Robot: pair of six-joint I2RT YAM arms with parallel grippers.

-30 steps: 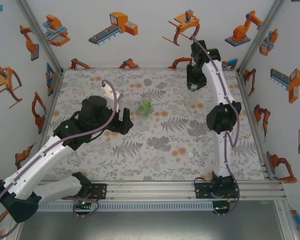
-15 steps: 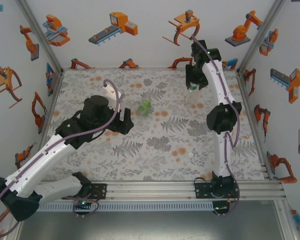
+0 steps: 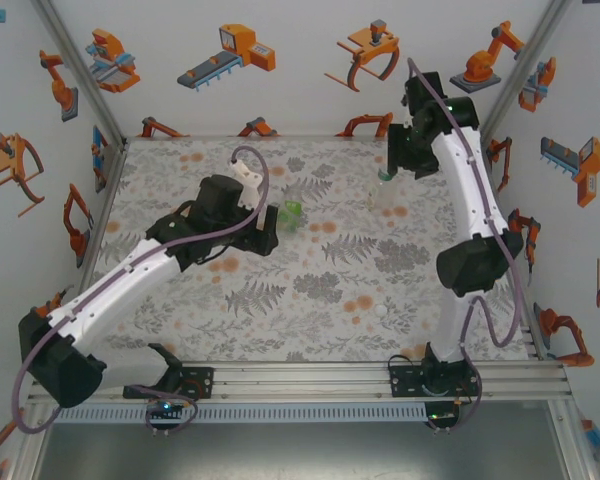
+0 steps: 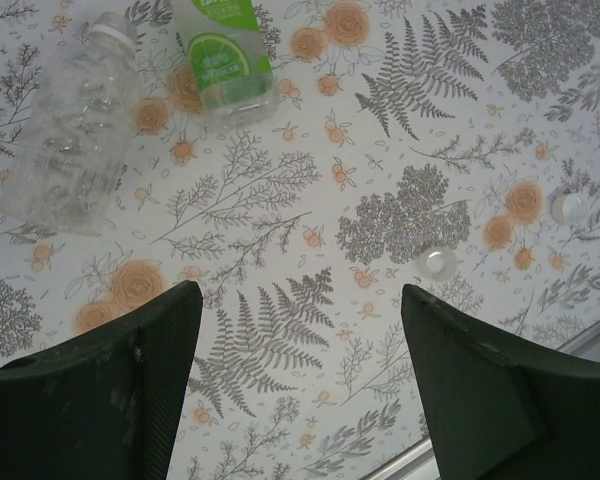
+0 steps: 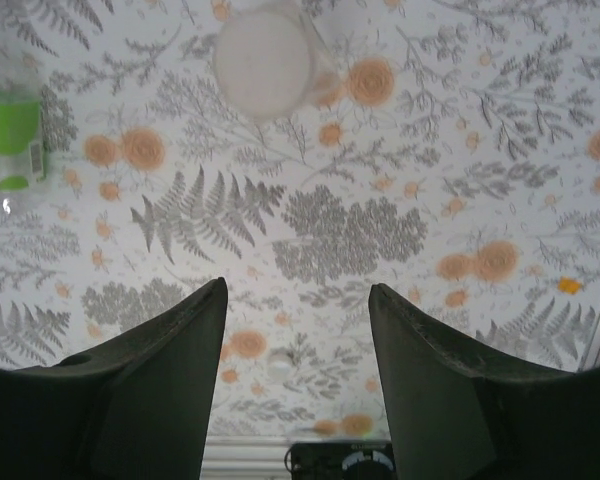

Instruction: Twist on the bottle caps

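Observation:
Two bottles lie side by side on the floral table top: a plain clear one [image 4: 65, 130] and one with a green label band [image 4: 225, 55], the latter also in the top view [image 3: 291, 212]. My left gripper [image 4: 300, 290] hovers just short of them, open and empty. A third bottle [image 3: 383, 192] stands upright at the back right with a pale cap [image 5: 265, 60] on its neck. My right gripper [image 5: 298, 285] hangs above and behind it, open, nothing between its fingers. Two loose white bottle caps [image 4: 437, 262] [image 4: 568, 206] lie on the table; one shows in the top view [image 3: 382, 311].
The table [image 3: 220, 300] is walled on three sides by white panels with printed orange robots [image 3: 230, 55]. An aluminium rail [image 3: 300, 372] runs along the near edge, by the arm bases. Orange flower prints dot the table cover.
My right gripper has opened, lifted off the standing bottle's top and drawn back to the right. My left arm has swung forward toward the two lying bottles.

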